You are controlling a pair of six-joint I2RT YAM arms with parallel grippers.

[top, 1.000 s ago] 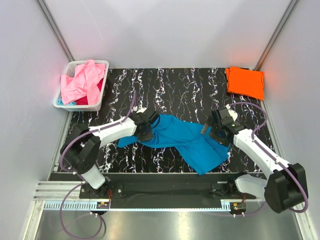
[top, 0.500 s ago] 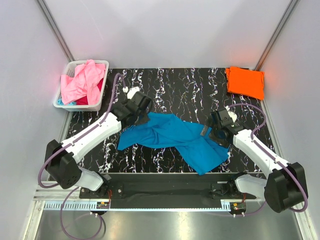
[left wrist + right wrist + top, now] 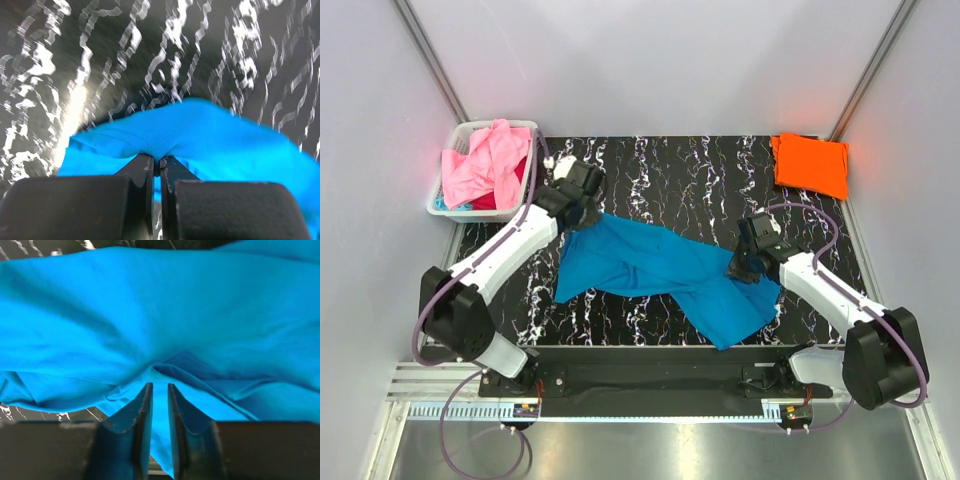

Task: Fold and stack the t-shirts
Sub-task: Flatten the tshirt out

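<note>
Left fingers (image 3: 142,175), pinching teal t-shirt (image 3: 650,265), moved farther; right fingers (image 3: 142,410) narrowed onto it.

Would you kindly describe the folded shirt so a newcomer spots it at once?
On the black marbled table, look to the far right corner. The orange t-shirt lies there, the only one folded flat; the teal-blue t-shirt sprawls mid-table and the pink t-shirt is heaped in the white basket.
</note>
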